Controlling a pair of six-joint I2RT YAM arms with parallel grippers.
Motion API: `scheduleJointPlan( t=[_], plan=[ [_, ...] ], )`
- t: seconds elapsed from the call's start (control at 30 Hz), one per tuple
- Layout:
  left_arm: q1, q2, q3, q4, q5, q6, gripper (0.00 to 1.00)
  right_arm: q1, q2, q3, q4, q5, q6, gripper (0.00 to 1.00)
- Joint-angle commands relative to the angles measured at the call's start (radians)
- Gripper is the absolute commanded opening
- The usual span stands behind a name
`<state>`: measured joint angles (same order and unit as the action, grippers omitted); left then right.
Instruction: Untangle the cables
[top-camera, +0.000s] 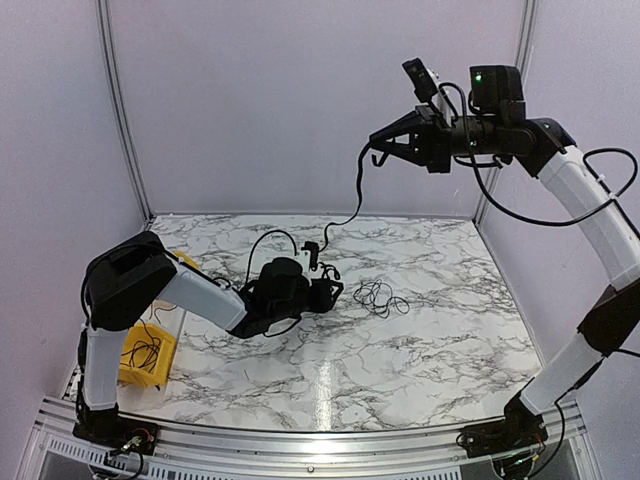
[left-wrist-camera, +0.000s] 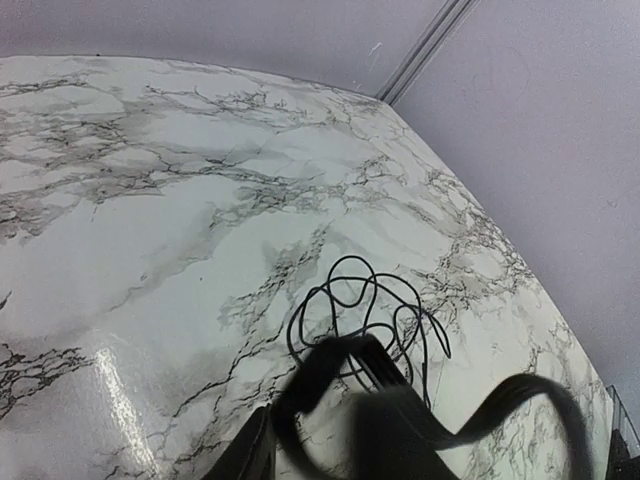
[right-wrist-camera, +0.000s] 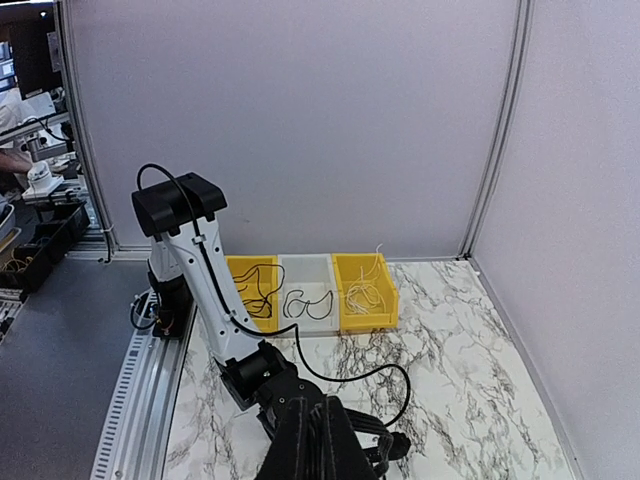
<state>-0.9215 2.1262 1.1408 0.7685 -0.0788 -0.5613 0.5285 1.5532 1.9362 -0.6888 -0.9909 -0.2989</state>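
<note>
The marble table (top-camera: 450, 330) filled the booth floor. The right arm (top-camera: 600, 215) reared high over its far right side, while the left arm (top-camera: 200, 295) stretched low from the near left corner towards the middle. A row of bins (right-wrist-camera: 365, 318), yellow at each end and pale between, sat along the left edge with thin dark wires inside.

The right gripper (top-camera: 375, 146) had its fingertips pinched on the top of the lifted cable (top-camera: 358, 190), which hung down in a curve to the left gripper (top-camera: 330, 292). The left gripper was partly open; its own camera showed only dark blur up close. The cables (top-camera: 380, 297) lay in a loose, loopy bunch on the table, just right of the left gripper.
</note>
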Motion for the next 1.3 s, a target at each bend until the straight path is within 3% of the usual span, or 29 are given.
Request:
scheduleJointPlan(
  t=[0.0,0.27,0.5,0.63,0.8,1.13,1.2,1.27],
  plan=[
    [0.010,0.001,-0.065,0.035,0.007,-0.005,0.39,-0.025,-0.024,-0.003,0.036,-0.037,0.021,0.00],
    [0.004,-0.186,-0.260,0.056,-0.016,0.032,0.53,-0.025,-0.054,-0.201,0.122,0.077,0.018,0.00],
    [-0.060,-0.396,-0.445,0.061,-0.078,0.182,0.63,-0.023,-0.049,-0.317,0.180,0.078,0.032,0.00],
    [-0.080,-0.426,-0.433,0.060,-0.124,0.306,0.67,-0.016,-0.037,-0.308,0.182,0.066,0.036,0.00],
    [-0.080,-0.366,-0.340,0.040,-0.056,0.392,0.69,-0.003,-0.024,-0.279,0.166,0.068,0.034,0.00],
    [-0.080,-0.236,-0.165,-0.027,0.098,0.429,0.66,0.014,-0.029,-0.272,0.151,0.085,0.026,0.00],
    [-0.080,-0.213,-0.138,-0.034,0.088,0.416,0.59,0.016,-0.033,-0.273,0.147,0.088,0.024,0.00],
    [-0.080,-0.202,-0.125,-0.038,0.044,0.401,0.46,0.016,-0.036,-0.275,0.145,0.090,0.019,0.00]
  ],
)
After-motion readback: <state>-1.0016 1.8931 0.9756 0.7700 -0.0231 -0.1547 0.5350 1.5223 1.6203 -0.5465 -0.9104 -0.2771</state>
